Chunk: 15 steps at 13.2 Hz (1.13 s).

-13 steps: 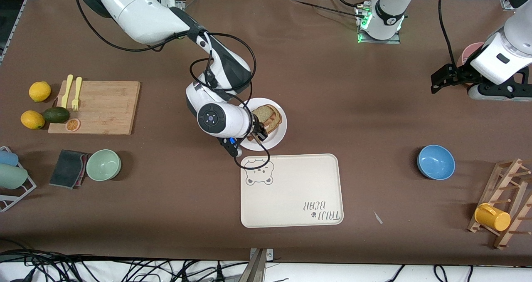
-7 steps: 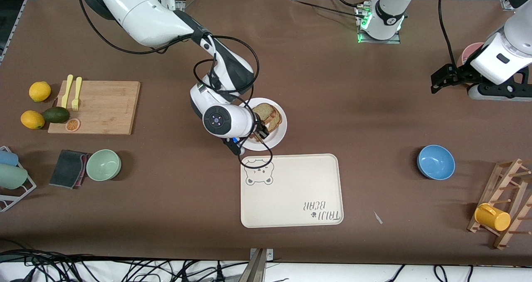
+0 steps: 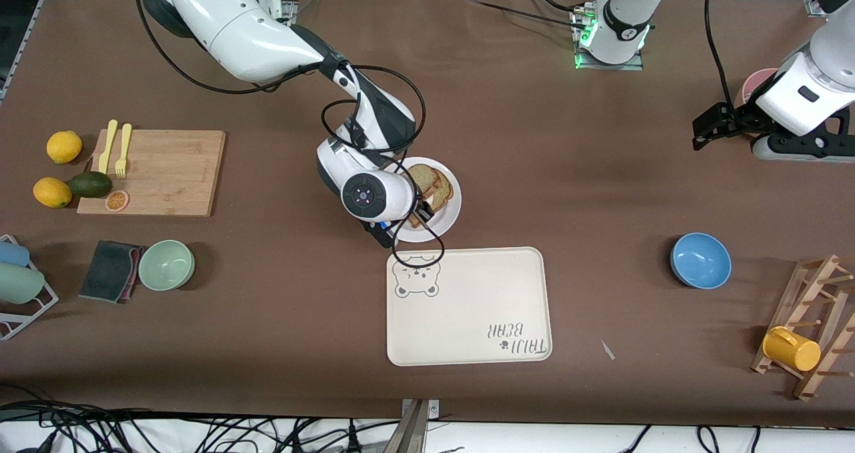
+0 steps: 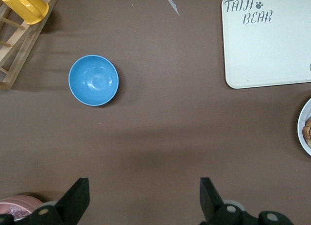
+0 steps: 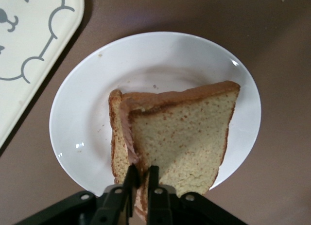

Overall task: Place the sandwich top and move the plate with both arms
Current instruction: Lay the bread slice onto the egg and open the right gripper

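Observation:
The white plate (image 3: 442,226) stands mid-table, just farther from the front camera than the cream tray. My right gripper (image 3: 419,214) is over the plate's near edge, shut on the crust of the sandwich top (image 5: 189,132), a plain brown slice held tilted. Its free end rests over another bread slice (image 5: 115,137) lying on the plate (image 5: 160,55). In the right wrist view the right gripper (image 5: 141,179) pinches the slice's edge. My left gripper (image 3: 708,129) waits open and empty over bare table at the left arm's end, also seen in the left wrist view (image 4: 143,200).
The cream bear tray (image 3: 467,306) lies next to the plate, nearer the front camera. A blue bowl (image 3: 700,259) and a wooden rack with a yellow mug (image 3: 791,348) are toward the left arm's end. A cutting board (image 3: 160,172) and green bowl (image 3: 166,264) are toward the right arm's end.
My right arm has shifted a little toward the left arm's end, bringing the held slice farther over the plate and the lower slice. The left arm has not moved.

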Each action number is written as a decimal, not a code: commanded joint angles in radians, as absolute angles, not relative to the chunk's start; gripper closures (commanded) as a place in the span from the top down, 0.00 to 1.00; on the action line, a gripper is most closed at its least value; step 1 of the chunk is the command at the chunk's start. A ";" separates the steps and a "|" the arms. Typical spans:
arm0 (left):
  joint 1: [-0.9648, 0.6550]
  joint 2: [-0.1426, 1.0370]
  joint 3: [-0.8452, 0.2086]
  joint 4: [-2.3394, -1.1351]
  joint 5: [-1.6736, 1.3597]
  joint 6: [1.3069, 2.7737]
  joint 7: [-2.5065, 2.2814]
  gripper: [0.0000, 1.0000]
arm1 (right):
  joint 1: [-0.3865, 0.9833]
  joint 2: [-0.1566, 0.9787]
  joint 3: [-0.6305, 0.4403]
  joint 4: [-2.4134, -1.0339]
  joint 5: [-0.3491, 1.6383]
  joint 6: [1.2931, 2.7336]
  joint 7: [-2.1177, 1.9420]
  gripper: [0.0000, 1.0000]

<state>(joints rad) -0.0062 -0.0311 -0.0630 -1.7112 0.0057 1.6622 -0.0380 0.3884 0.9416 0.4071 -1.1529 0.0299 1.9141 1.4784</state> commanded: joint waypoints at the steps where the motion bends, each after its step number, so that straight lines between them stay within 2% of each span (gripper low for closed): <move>1: 0.000 -0.025 -0.066 -1.689 -0.018 1.641 -0.032 1.00 | 0.382 0.939 0.413 -1.144 0.015 1.916 1.470 0.78; 3: 0.000 -0.025 -0.064 -1.689 -0.018 1.641 -0.032 1.00 | 0.379 0.934 0.414 -1.129 0.017 1.924 1.468 0.96; 4: 0.000 -0.025 -0.064 -1.689 -0.018 1.641 -0.032 1.00 | 0.377 0.931 0.414 -1.118 0.020 1.916 1.470 0.99; 8: 0.000 -0.025 -0.064 -1.689 -0.018 1.641 -0.032 1.00 | 0.313 0.839 0.417 -1.118 0.018 1.859 1.457 1.00; 11: -0.002 -0.025 -0.066 -1.689 -0.017 1.641 -0.032 1.00 | 0.261 0.731 0.408 -1.127 0.018 1.778 1.324 1.00; 15: 0.000 -0.025 -0.064 -1.689 -0.018 1.641 -0.029 1.00 | 0.212 0.635 0.378 -1.185 0.012 1.773 1.258 1.00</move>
